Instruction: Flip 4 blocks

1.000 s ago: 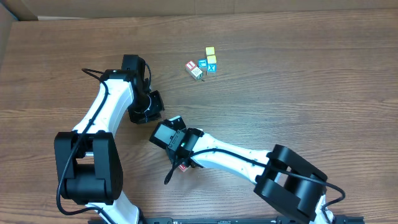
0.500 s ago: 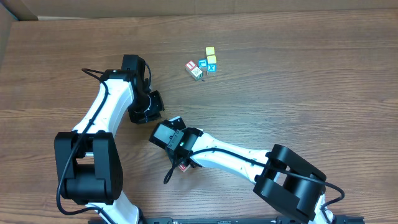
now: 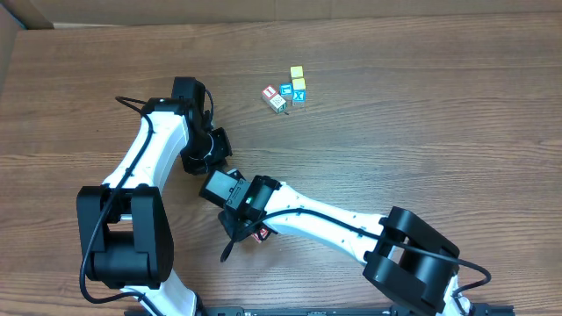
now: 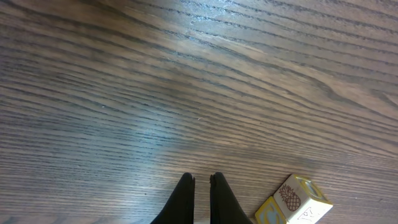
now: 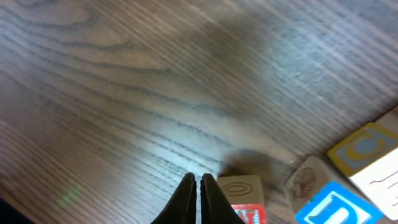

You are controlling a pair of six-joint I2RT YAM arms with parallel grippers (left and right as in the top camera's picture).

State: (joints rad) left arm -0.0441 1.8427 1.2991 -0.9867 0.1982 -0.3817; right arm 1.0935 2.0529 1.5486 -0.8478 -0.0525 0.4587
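In the overhead view a small group of blocks sits at the far middle of the table: a red block, a cream block and a blue block. Another red block peeks out from under my right arm. In the right wrist view my right gripper is shut and holds nothing. Just right of its tips sits a block with a cream top and a red face. Beyond that are a cream block and a blue block. My left gripper is shut over bare wood.
Two yellow cubes and a blue cube marked X join the far group. Two yellow-rimmed cubes, one with a pineapple face, lie right of my left fingers. Both arms crowd the table's left middle. A box edge is at the far left.
My right wrist has shifted a little to the left and its cable has swung down and left. The left arm and the far blocks have not moved.
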